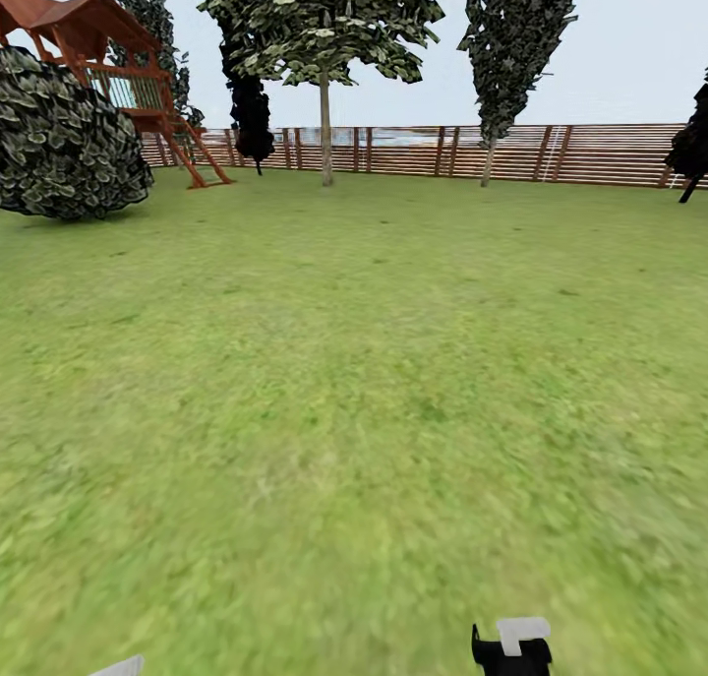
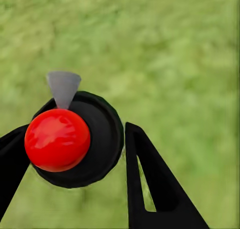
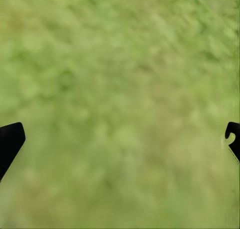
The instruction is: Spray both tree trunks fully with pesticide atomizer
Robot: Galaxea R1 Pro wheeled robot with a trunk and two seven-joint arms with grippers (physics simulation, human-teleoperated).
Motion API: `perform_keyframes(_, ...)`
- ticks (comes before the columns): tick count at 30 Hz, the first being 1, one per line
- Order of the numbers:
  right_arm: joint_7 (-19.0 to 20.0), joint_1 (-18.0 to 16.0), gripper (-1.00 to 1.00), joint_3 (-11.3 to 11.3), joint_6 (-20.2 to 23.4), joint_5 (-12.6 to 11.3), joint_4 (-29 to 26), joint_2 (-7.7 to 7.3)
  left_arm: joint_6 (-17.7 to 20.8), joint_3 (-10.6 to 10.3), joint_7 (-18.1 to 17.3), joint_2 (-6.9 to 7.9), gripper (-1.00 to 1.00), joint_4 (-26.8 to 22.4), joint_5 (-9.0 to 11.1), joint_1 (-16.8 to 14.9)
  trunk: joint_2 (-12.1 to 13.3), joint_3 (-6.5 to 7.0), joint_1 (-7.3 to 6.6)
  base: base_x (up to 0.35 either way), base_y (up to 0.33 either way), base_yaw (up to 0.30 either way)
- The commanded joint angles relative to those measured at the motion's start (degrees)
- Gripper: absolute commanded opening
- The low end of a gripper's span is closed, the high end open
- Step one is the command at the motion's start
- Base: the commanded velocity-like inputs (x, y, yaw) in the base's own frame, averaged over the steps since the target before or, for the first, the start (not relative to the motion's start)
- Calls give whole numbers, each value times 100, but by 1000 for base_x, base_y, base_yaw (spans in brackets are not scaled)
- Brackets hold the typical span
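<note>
Green lawn (image 1: 354,381) runs out to a slatted fence (image 1: 590,153), where two pale-trunked trees (image 1: 324,125) stand well off beside a round bush (image 1: 64,140) and a wooden play tower (image 1: 118,56). Nearer, the left hand (image 2: 75,154) is closed around the pesticide atomizer (image 2: 80,139), its black round body carrying a red ball top (image 2: 57,139) and a grey nozzle (image 2: 63,86). It looks rigid, light and smooth (likely slippery plastic), so the broad black body seems the safest hold. The right hand (image 3: 120,139) hangs wide apart over grass, holding nothing.
</note>
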Motion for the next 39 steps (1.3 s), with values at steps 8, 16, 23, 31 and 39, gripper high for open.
perform_keyframes(8,1,0,100,6,0,7,0,-1,0,1,1,0,-100,0,0,0,0,0,0,340,0,0)
perform_keyframes(16,-7,0,100,7,0,5,0,7,0,1,4,0,-100,-1,0,0,0,0,0,340,0,131)
perform_keyframes(23,-6,0,100,4,0,5,0,7,-2,1,2,0,-100,0,0,0,0,0,0,340,37,11)
perform_keyframes(31,-6,0,100,3,0,5,0,7,2,1,2,0,-100,0,0,0,0,0,0,340,85,0)
perform_keyframes(39,-5,0,100,8,0,5,0,7,0,1,6,0,-100,0,0,0,0,0,0,340,69,0)
